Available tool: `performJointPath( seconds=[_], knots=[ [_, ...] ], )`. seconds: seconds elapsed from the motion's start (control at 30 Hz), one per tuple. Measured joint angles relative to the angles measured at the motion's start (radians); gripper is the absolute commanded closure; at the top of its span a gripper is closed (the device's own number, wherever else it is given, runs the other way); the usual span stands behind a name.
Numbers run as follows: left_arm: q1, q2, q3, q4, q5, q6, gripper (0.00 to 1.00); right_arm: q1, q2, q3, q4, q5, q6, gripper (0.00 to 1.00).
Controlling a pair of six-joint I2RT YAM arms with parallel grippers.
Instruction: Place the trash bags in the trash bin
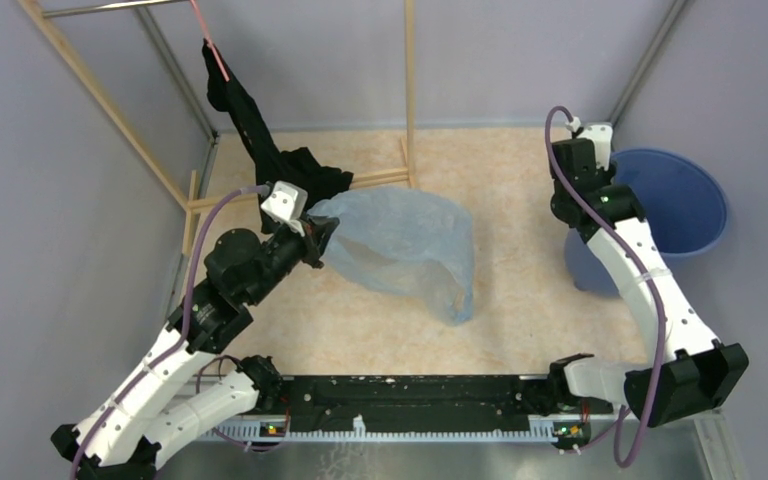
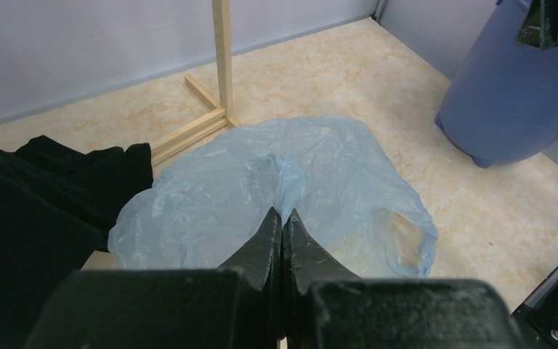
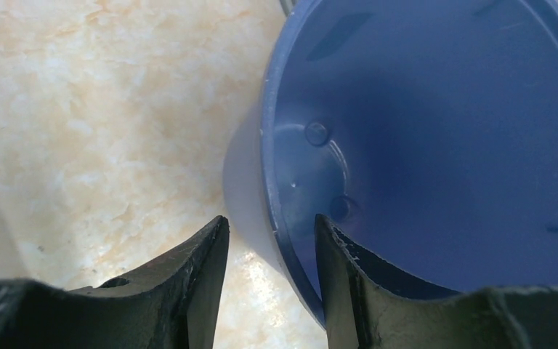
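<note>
The trash bag [image 1: 405, 245], thin pale-blue film, hangs spread above the floor in the middle. My left gripper [image 1: 322, 232] is shut on its upper left edge. In the left wrist view the closed gripper [image 2: 282, 212] pinches a fold of the bag [image 2: 320, 167]. The trash bin [image 1: 685, 200], a large round blue bucket, stands at the right and is empty inside [image 3: 436, 131]. It also shows in the left wrist view [image 2: 508, 94]. My right gripper [image 3: 270, 218] is open, with one finger on each side of the bin's left rim; from above it [image 1: 578, 185] sits at the bin's left side.
A black cloth garment [image 1: 260, 150] hangs from a pink hanger at the back left, close to my left gripper, and shows in the left wrist view [image 2: 36, 196]. A wooden frame [image 1: 410, 90] stands behind the bag. Grey walls enclose the marbled floor.
</note>
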Motion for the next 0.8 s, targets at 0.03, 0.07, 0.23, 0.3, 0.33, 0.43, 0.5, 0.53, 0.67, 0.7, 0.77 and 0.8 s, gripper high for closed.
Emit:
performJointPath(
  seconds=[0.03, 0.07, 0.23, 0.3, 0.33, 0.43, 0.5, 0.53, 0.67, 0.7, 0.77, 0.8],
  knots=[
    [0.000, 0.000, 0.000, 0.000, 0.000, -0.001, 1.00, 0.000, 0.000, -0.010, 0.013, 0.016, -0.006, 0.53],
    [0.000, 0.000, 0.000, 0.000, 0.002, -0.003, 1.00, 0.000, 0.000, -0.017, 0.020, 0.029, -0.009, 0.53],
    [0.000, 0.000, 0.005, -0.004, 0.009, -0.008, 1.00, -0.002, 0.053, -0.007, 0.029, 0.087, -0.016, 0.69],
    [0.000, -0.002, 0.011, -0.009, 0.008, -0.007, 1.00, -0.002, 0.087, 0.006, 0.029, 0.085, -0.014, 0.73],
    [0.000, -0.006, 0.015, -0.013, 0.008, -0.007, 1.00, -0.002, 0.098, 0.011, 0.031, 0.076, -0.016, 0.74],
    [0.000, -0.037, 0.017, -0.022, 0.006, -0.007, 1.00, 0.001, 0.097, 0.013, 0.046, 0.020, -0.030, 0.80],
    [0.000, -0.062, 0.017, -0.022, 0.003, -0.006, 1.00, 0.014, 0.091, 0.011, 0.052, -0.019, -0.043, 0.88],
    [0.000, -0.073, 0.017, -0.022, 0.000, -0.006, 1.00, 0.026, 0.086, 0.010, 0.052, -0.041, -0.052, 0.90],
    [0.000, -0.119, 0.017, -0.022, -0.005, -0.007, 1.00, 0.116, 0.076, 0.010, 0.052, -0.083, -0.073, 1.00],
    [0.000, -0.121, 0.017, -0.022, -0.006, -0.007, 1.00, 0.150, 0.074, 0.010, 0.052, -0.095, -0.081, 1.00],
    [0.000, -0.130, 0.017, -0.024, -0.020, -0.006, 1.00, 0.220, 0.073, 0.010, 0.056, -0.119, -0.092, 1.00],
    [0.000, -0.135, 0.017, -0.029, -0.032, -0.005, 1.00, 0.258, 0.074, 0.010, 0.061, -0.134, -0.093, 1.00]
  ],
)
